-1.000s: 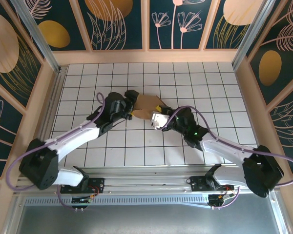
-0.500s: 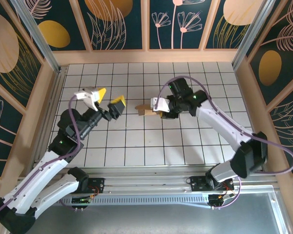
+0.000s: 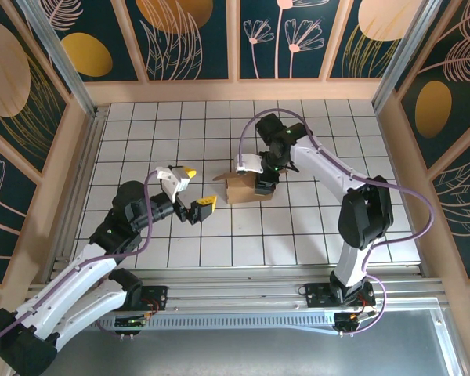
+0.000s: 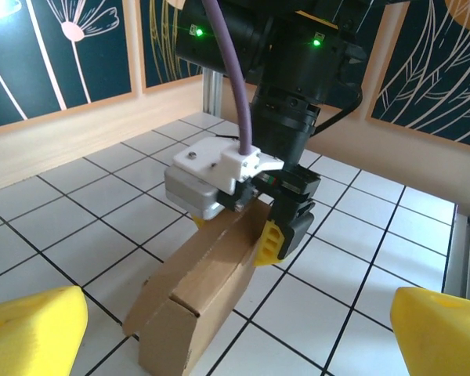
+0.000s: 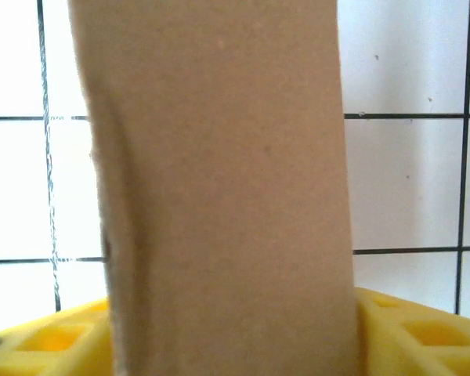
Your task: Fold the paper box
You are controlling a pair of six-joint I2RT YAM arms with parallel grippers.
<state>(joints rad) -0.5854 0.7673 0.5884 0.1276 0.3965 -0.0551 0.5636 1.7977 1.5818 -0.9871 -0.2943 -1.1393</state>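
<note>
Box sits mid table, right gripper pinching its right end and left gripper wide open nearby, so I'd keep that pinch steady and tuck the near flap in slowly.

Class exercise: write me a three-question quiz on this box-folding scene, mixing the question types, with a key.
1. True or false: the left gripper is holding the paper box.
2. Which one has its fingers on either side of the box? A) left gripper B) right gripper
3. Fill in: the fingertips of both grippers are coloured ____.
Key: 1 false, its jaws stand open, apart from the box; 2 B; 3 yellow.
</note>
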